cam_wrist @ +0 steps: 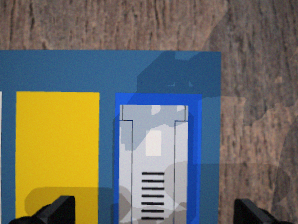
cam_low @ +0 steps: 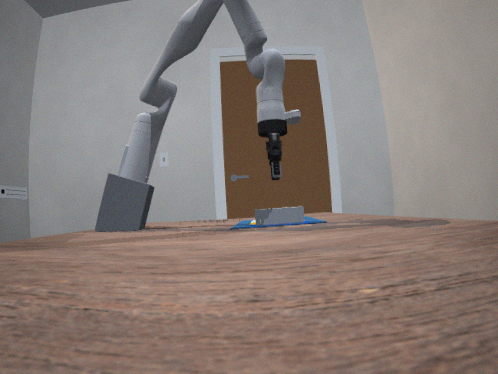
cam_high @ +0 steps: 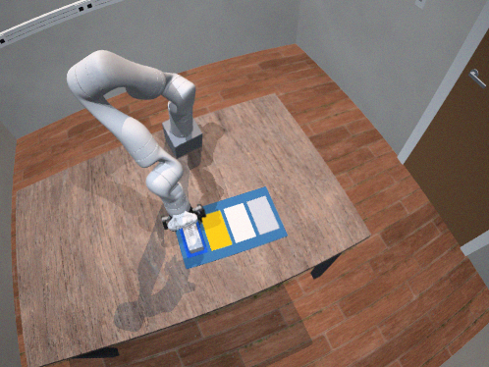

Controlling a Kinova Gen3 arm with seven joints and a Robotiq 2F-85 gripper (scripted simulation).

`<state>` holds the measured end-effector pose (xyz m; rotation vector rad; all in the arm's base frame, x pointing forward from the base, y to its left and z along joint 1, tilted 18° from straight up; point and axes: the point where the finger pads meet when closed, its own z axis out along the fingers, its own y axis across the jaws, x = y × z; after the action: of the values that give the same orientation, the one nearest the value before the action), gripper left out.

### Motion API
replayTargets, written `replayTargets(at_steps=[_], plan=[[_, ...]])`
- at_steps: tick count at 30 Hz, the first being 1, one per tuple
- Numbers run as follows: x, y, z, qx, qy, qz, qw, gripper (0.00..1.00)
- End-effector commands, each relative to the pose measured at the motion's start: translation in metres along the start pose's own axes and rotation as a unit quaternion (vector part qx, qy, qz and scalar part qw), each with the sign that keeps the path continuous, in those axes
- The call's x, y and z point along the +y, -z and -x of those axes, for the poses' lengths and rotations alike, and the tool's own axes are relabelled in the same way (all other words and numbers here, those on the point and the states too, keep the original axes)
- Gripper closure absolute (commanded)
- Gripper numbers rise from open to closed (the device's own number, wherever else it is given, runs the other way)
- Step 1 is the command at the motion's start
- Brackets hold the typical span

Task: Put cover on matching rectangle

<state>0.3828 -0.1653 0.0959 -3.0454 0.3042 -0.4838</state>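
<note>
On the blue rectangle [cam_wrist: 196, 130] at the end of the mat [cam_high: 275, 235] you can see the grey cover [cam_wrist: 154, 165] lying flat, closed face with its slots upward, a blue border showing around it. Your gripper [cam_low: 275, 172] hangs well above it, fingers spread wide and holding nothing. Beside it lies the yellow rectangle [cam_wrist: 57, 150].

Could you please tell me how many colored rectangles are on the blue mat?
4: a blue rectangle at the arm-side end, under the cover; then yellow, white, and pale grey at the far end. None seems hidden.
</note>
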Motion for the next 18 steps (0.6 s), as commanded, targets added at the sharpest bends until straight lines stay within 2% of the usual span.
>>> replayTargets(at_steps=[1,18], plan=[[0.0064,0.0064,-0.0010,0.001,-0.002,0.004,1.000,0.00],[0.0035,0.0083,-0.0011,0.001,0.001,0.002,1.000,0.00]])
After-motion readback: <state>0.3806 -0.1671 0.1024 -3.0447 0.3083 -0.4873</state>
